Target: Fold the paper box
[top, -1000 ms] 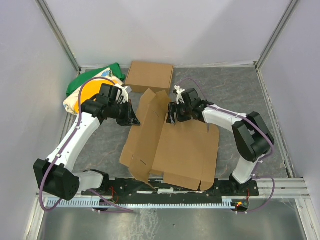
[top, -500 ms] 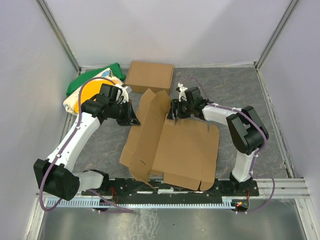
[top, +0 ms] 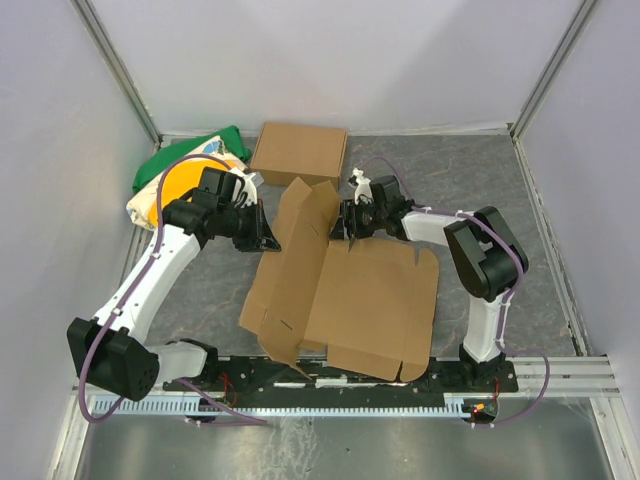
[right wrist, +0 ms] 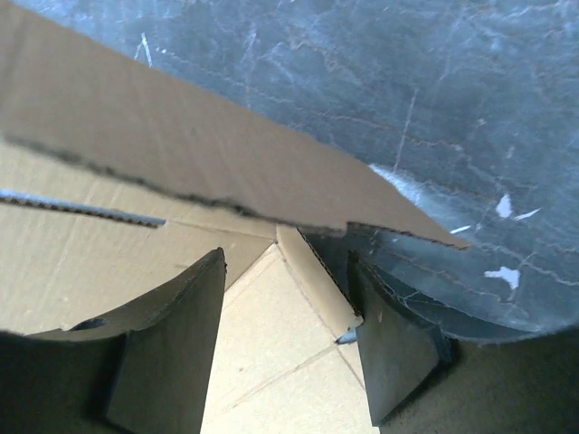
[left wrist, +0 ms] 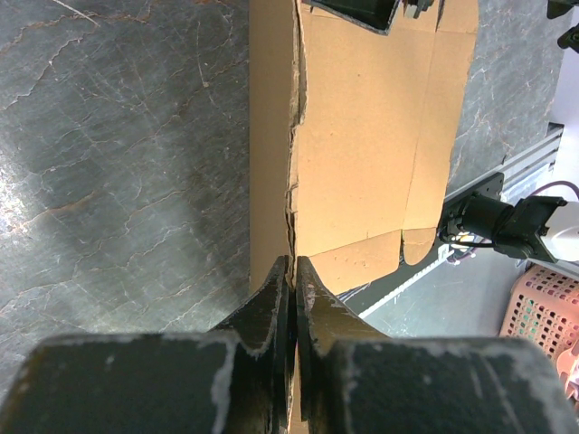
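The paper box (top: 370,300) lies unfolded in the middle of the grey marbled surface (top: 480,180). Its main panel is flat and its left side panel is raised upright. The left claw (left wrist: 291,289) is clamped on the free edge of that raised panel, with the cardboard pinched between its fingers. The right claw (right wrist: 285,298) gapes at the sheet's far edge, its fingers spread on either side of a flap corner. Beyond the sheet sit a closed cardboard box (top: 300,152) and a green, yellow and white bag (top: 190,170).

Bright even light, soft shadows, sharp focus.
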Motion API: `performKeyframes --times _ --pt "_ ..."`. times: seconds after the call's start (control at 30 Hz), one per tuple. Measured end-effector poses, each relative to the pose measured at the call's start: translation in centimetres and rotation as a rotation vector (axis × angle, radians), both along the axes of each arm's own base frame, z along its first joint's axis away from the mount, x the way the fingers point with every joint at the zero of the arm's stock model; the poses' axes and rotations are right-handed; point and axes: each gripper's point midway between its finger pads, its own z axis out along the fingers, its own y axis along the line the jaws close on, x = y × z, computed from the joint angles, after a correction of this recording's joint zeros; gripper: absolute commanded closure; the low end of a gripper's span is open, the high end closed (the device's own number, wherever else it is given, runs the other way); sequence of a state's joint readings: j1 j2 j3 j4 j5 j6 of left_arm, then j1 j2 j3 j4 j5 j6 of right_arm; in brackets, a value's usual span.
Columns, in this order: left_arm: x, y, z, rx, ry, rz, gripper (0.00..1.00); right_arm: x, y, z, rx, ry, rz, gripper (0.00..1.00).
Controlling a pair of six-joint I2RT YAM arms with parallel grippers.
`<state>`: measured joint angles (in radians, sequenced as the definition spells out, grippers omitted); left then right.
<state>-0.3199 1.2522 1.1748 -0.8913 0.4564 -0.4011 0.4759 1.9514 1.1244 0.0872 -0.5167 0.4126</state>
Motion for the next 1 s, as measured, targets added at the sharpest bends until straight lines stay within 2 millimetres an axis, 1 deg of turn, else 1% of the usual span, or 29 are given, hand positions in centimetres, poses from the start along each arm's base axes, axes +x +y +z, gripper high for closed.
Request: performKeyframes --times 0.1,0.23,0.33,0.6,0.77,1.0 --pt "0.0 0.0 0.0 0.000 0.000 0.000 0.91 -0.8 0.1 0.2 0.024 0.004 0.014 0.37" --pt "0.0 0.0 0.0 0.000 0.000 0.000 0.91 -2.5 -0.2 0.1 0.029 0.023 0.032 0.37" --pt "0.0 0.0 0.0 0.000 0.000 0.000 0.91 -3.7 -0.1 0.5 0.030 0.021 0.048 0.37" --pt "0.0 0.0 0.0 -0.002 0.000 -0.001 0.91 -5.8 1.3 1.5 0.036 0.000 0.100 0.37" --pt "-0.1 -0.1 0.1 -0.007 0.001 -0.005 0.91 -6.3 1.9 1.4 0.032 -0.006 0.117 0.38" --pt "-0.1 -0.1 0.1 -0.008 0.001 -0.005 0.91 -6.2 2.0 1.3 0.028 -0.009 0.111 0.39"
